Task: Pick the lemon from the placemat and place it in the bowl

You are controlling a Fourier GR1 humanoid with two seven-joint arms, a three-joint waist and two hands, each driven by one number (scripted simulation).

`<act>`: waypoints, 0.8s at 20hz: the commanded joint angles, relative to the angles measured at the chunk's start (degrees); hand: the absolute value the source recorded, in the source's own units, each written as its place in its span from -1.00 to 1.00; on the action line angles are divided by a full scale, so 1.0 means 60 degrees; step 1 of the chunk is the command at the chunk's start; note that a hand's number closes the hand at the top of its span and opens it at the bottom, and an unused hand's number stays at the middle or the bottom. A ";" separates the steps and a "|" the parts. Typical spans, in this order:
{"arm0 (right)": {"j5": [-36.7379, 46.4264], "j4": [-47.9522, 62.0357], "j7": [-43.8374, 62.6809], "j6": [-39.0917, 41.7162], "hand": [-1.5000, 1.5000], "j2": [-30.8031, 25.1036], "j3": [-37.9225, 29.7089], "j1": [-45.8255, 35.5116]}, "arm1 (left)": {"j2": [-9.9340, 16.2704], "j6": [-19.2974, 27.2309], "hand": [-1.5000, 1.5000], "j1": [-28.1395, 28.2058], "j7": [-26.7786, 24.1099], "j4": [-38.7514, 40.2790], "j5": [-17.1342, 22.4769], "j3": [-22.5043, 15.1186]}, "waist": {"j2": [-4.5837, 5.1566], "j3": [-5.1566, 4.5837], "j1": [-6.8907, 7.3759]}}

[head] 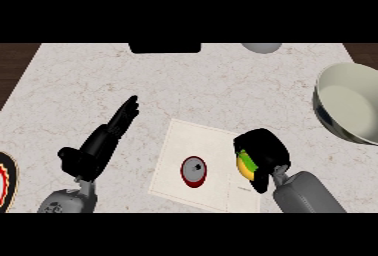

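Yellow lemon (245,165) sits wrapped in my curled right hand (262,152) at the placemat's (184,145) right edge, seemingly lifted for the bowl (347,102) beyond; my left hand (103,142) rests spread, left of the placemat.

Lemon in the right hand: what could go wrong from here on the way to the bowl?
1. The right hand curls round the lemon, leaving only a yellow-green sliver visible at the hand's left edge; it might slip out when lifted.
2. The bowl sits at the view's right edge, partly cut off, so the release could land on its rim.
3. A small red-rimmed object lies on the placemat beside the hand and could be nudged.
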 commanded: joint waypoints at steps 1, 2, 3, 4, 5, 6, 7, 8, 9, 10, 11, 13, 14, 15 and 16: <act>-0.0040 -0.1889 -0.2201 -0.0209 1.00 -0.2095 0.0481 0.1604 | -0.0113 0.0155 0.00 -0.0108 0.0463 -0.0194 0.0087 0.0070 | -0.0059 0.0003 -0.0221; -0.0096 -0.2056 -0.2635 -0.0370 1.00 -0.2949 -0.0283 0.1248 | -0.0153 0.0189 0.00 0.0051 0.0221 -0.0280 -0.0180 -0.0177 | -0.0039 0.0002 -0.0141; 0.0250 -0.2292 -0.2639 -0.1159 1.00 -0.3200 -0.0414 0.1843 | 0.0041 0.0024 0.00 0.0214 -0.0088 -0.0204 -0.0061 0.0040 | -0.0021 0.0000 -0.0112; 0.0322 -0.2549 -0.2378 -0.1484 1.00 -0.3180 -0.0780 0.1943 | -0.0022 -0.0091 0.00 0.0083 -0.0352 0.0180 0.0026 0.0087 | 0.0005 -0.0005 -0.0093; -0.0053 -0.3138 -0.2551 -0.1286 1.00 -0.3641 -0.1335 0.1975 | 0.0046 -0.0066 0.00 0.0587 -0.0374 -0.0099 -0.0097 -0.0038 | -0.0026 -0.0007 -0.0094; 0.0019 -0.3397 -0.2633 -0.1862 1.00 -0.3721 -0.1564 0.2442 | 0.0105 -0.0041 0.00 0.0298 -0.0258 -0.0026 0.0028 0.0223 | -0.0018 -0.0004 -0.0135; -0.0084 -0.3630 -0.2417 -0.2103 1.00 -0.3407 -0.1813 0.2486 | 0.0182 -0.0201 0.00 0.0380 0.0168 -0.0585 0.0194 0.0140 | -0.0023 0.0000 -0.0038; -0.0662 -0.4037 -0.2791 -0.2049 1.00 -0.3834 -0.2522 0.2550 | -0.0085 0.0003 0.00 0.0300 -0.0352 0.0031 0.0027 0.0113 | -0.0018 -0.0006 -0.0191; -0.0763 -0.4100 -0.2603 -0.2404 1.00 -0.3379 -0.2716 0.2532 | 0.0098 -0.0097 0.00 0.0389 -0.0076 -0.0278 -0.0112 -0.0031 | -0.0016 0.0001 -0.0086; -0.1220 -0.4688 -0.2498 -0.2341 1.00 -0.3057 -0.2866 0.2483 | -0.0068 0.0039 0.00 -0.0047 0.0193 -0.0111 -0.0027 0.0055 | -0.0023 -0.0001 -0.0181; -0.1581 -0.4568 -0.2684 -0.2497 1.00 -0.2947 -0.3252 0.2447 | -0.0073 0.0099 0.00 0.0051 -0.0041 -0.0056 -0.0016 0.0184 | 0.0005 0.0000 -0.0073; -0.2846 -0.5376 -0.2671 -0.2080 1.00 -0.3062 -0.4282 0.2487 | 0.0110 -0.0137 0.00 0.0322 -0.0038 -0.0351 0.0094 0.0161 | -0.0031 -0.0002 -0.0106; -0.3301 -0.5532 -0.2332 -0.1839 1.00 -0.2820 -0.4521 0.2289 | -0.0312 0.0254 0.00 0.0465 -0.0407 -0.0006 -0.0395 -0.0237 | -0.0006 -0.0008 -0.0081; -0.3672 -0.5731 -0.2358 -0.1899 1.00 -0.2720 -0.4827 0.2492 | -0.0069 0.0037 0.00 0.0175 -0.0108 0.0001 -0.0089 0.0094 | 0.0000 -0.0004 -0.0085; -0.4158 -0.5701 -0.2345 -0.1801 1.00 -0.2660 -0.5216 0.2458 | 0.0065 -0.0194 0.00 0.0598 -0.0322 -0.0283 -0.0063 -0.0036 | -0.0002 -0.0003 0.0009</act>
